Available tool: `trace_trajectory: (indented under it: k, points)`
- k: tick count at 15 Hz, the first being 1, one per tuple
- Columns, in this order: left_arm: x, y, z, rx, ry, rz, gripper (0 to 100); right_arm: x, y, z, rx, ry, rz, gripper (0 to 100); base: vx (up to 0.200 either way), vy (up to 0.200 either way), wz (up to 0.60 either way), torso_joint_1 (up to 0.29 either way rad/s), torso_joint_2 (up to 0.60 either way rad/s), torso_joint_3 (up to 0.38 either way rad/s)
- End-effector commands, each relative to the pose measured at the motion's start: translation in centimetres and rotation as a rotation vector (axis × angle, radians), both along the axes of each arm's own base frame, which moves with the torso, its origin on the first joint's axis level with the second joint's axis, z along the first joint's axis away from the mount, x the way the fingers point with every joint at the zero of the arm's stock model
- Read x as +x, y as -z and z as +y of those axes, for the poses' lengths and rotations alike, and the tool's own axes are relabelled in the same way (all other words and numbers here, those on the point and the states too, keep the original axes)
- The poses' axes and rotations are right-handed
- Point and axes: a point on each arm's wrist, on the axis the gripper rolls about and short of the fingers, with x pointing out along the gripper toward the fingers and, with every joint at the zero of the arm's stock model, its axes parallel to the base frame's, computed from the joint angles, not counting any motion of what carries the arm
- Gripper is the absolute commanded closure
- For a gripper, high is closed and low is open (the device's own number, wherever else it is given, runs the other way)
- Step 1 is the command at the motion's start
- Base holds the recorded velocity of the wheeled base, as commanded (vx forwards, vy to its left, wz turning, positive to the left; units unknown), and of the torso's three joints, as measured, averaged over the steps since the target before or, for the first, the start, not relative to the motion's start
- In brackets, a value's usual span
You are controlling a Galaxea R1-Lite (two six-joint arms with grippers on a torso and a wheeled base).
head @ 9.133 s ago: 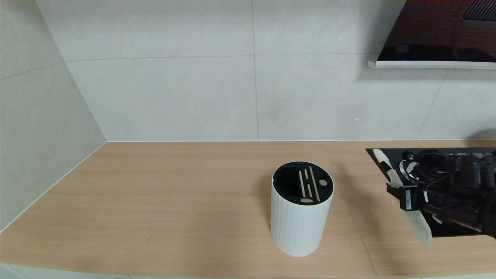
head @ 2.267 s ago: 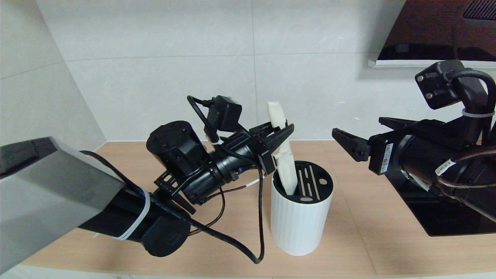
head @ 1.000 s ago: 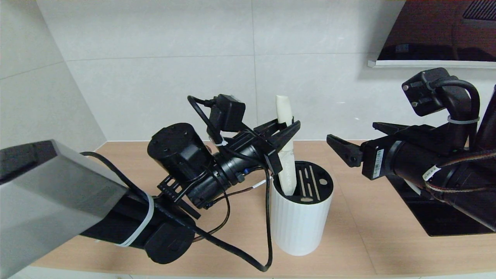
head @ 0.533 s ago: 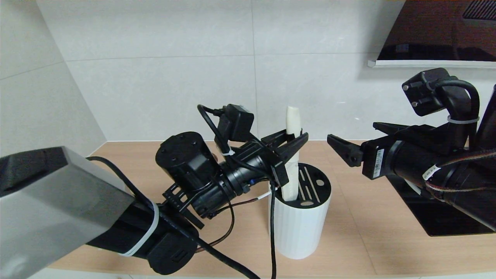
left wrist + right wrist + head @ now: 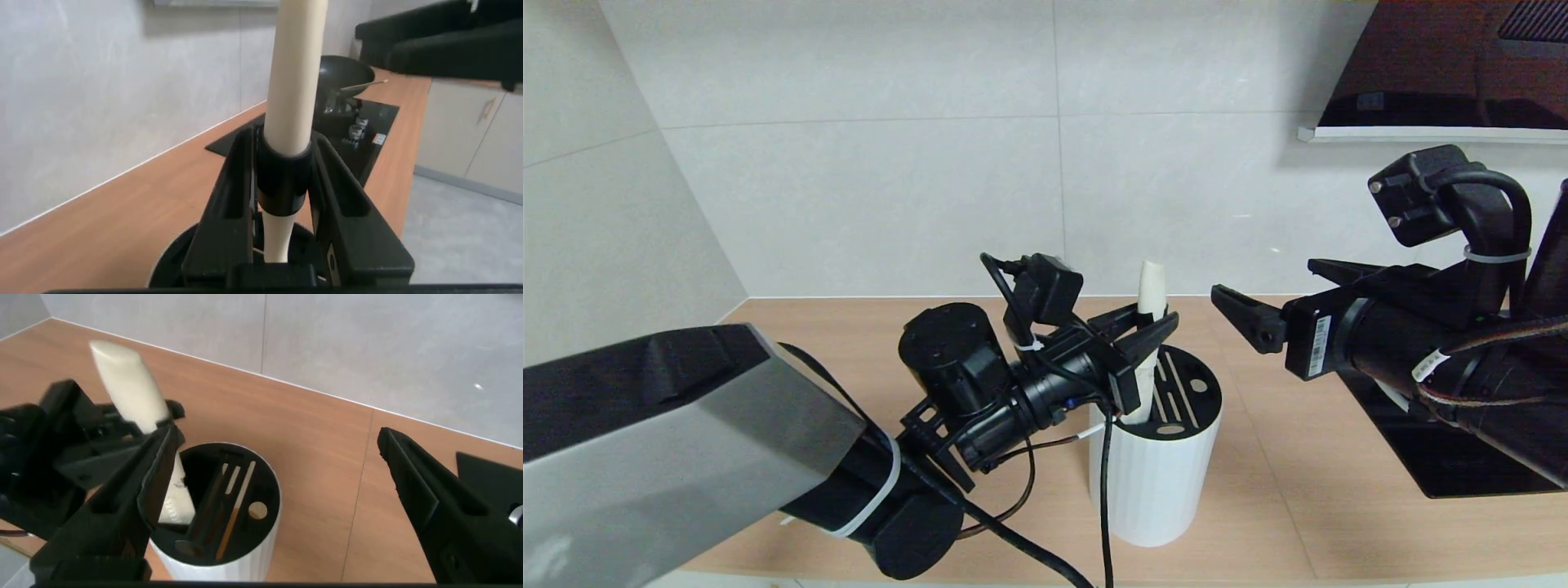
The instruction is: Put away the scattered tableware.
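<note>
One white knife (image 5: 1150,286) stands blade down in the big slot of the round white holder (image 5: 1158,482) on the tabletop (image 5: 833,343). The left gripper (image 5: 1152,321) pinches the knife's handle between its fingers. The right gripper (image 5: 1263,279) hangs near the holder, its fingers spread wide.

On counter (image 5: 1298,506), holder (image 5: 1156,474) containing knife (image 5: 1150,282)

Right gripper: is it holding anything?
No, the right gripper has its fingers spread wide apart with nothing between them, near the white holder.
</note>
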Motion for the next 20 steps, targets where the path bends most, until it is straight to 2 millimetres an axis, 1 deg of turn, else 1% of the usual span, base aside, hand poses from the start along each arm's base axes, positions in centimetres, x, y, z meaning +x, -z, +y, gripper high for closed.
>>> trace_trajectory:
  k: [1, 2, 3, 10, 11, 12, 13, 15, 17, 18, 19, 20]
  points:
    - [0.1, 0.4, -0.1, 0.007, 0.0, 0.008, 100, 0.0, 0.0, 0.0, 0.0, 0.0, 0.0, 0, 0.0, 0.0, 0.0, 0.0, 0.0, 0.0]
    - [0.1, 0.2, -0.1, -0.016, 0.007, 0.032, 100, 0.0, 0.0, 0.0, -0.001, 0.0, 0.001, 0, 0.0, 0.0, 0.0, 0.0, 0.0, 0.0]
    - [0.1, 0.2, -0.1, -0.017, 0.008, 0.034, 0, 0.0, 0.0, 0.0, -0.001, 0.0, 0.001, 0, 0.0, 0.0, 0.0, 0.0, 0.0, 0.0]
    - [-0.2, -0.2, 0.1, -0.024, 0.001, 0.03, 0, 0.0, 0.0, 0.0, 0.001, 0.0, -0.002, 0, 0.0, 0.0, 0.0, 0.0, 0.0, 0.0]
    - [-0.8, -0.4, 0.3, -0.023, 0.012, 0.034, 0, 0.0, 0.0, 0.0, 0.0, 0.0, 0.0, 0, 0.0, 0.0, 0.0, 0.0, 0.0, 0.0]
    - [-1.9, -0.4, 0.1, -0.011, 0.033, 0.047, 0, 0.0, 0.0, 0.0, 0.0, 0.0, 0.0, 0, 0.0, 0.0, 0.0, 0.0, 0.0, 0.0]
    - [-2.4, -0.3, -0.1, -0.007, 0.044, 0.054, 0, 0.0, 0.0, 0.0, -0.001, 0.0, 0.001, 0, 0.0, 0.0, 0.0, 0.0, 0.0, 0.0]
    - [-2.8, -1.1, 0.3, -0.019, 0.043, 0.042, 0, 0.0, 0.0, 0.0, 0.0, 0.0, 0.0, 0, 0.0, 0.0, 0.0, 0.0, 0.0, 0.0]
    - [-3.8, -2.9, 1.3, -0.054, 0.013, 0.015, 0, 0.0, 0.0, 0.0, 0.0, 0.0, 0.0, 0, 0.0, 0.0, 0.0, 0.0, 0.0, 0.0]
    - [-4.7, -4.4, 2.3, -0.079, -0.031, 0.008, 0, -0.1, -0.1, 0.0, 0.002, 0.0, -0.003, 0, 0.0, 0.0, 0.0, 0.0, 0.0, 0.0]
    - [-5.3, -5.2, 3.0, -0.088, -0.059, 0.011, 0, -0.1, -0.2, -0.1, 0.004, 0.001, -0.005, 0, 0.0, 0.0, 0.0, 0.0, 0.0, 0.0]
    - [-7.1, -7.4, 4.9, -0.103, -0.126, 0.023, 0, -0.2, -0.5, -0.5, 0.015, 0.009, -0.014, 0, 0.0, 0.0, 0.0, 0.0, 0.0, 0.0]
